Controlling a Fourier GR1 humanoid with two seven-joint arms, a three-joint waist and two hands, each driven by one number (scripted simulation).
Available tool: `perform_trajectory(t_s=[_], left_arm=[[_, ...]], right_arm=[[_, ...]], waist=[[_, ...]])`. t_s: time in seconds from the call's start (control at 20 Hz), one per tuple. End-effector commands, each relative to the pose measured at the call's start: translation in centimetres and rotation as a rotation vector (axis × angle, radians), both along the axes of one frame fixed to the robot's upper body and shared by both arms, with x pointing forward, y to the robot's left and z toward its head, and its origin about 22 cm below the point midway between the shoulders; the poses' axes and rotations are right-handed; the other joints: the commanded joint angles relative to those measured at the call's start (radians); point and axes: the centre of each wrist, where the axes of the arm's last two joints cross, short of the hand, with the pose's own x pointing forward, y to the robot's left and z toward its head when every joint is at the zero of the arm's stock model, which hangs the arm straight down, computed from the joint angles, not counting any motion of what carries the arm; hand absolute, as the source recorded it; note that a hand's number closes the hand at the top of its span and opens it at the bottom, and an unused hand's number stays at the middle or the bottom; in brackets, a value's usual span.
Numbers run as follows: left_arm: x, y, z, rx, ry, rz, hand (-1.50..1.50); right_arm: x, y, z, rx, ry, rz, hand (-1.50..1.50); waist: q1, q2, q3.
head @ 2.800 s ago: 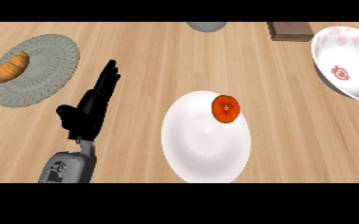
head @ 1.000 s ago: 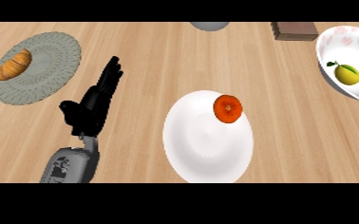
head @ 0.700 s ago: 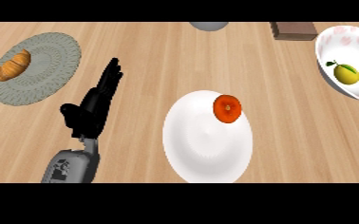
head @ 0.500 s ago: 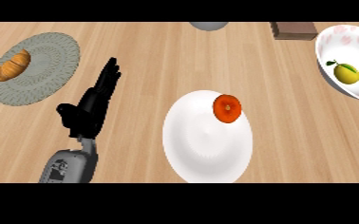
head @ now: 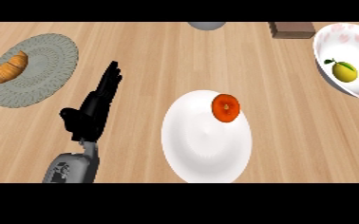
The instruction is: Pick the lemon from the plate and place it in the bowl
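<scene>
From my feed I see a light wooden table (head: 147,52), its boards running up the view. Five things sit directly on it. A white plate (head: 203,144) lies near the middle, toward the lower edge. A grey plate (head: 49,66) with a ribbed surface lies at the left, cut off by the edge. A white bowl (head: 324,42) with pink marks stands at the far right, also cut off. At the top edge I make out a grey thing (head: 207,25), mostly out of view, and right of it, near the bowl, a brown block (head: 292,29).
</scene>
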Motion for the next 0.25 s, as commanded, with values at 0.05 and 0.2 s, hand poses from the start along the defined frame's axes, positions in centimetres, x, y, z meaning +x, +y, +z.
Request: perform_trajectory(t_s=[0.05, 0.2], left_arm=[[-0.3, -0.3, 0.1, -0.007, -0.003, 0.005, 0.00], [-0.1, -0.5, 0.4, -0.010, -0.013, 0.005, 0.00]], right_arm=[[-1.5, -1.0, -1.2, 0.132, -0.032, 0.211, -1.50], [-1.7, -1.1, -1.0, 0.125, -0.040, 0.219, -1.50]], waist=[[-0.002, -0.001, 0.002], [-0.006, 0.001, 0.004]])
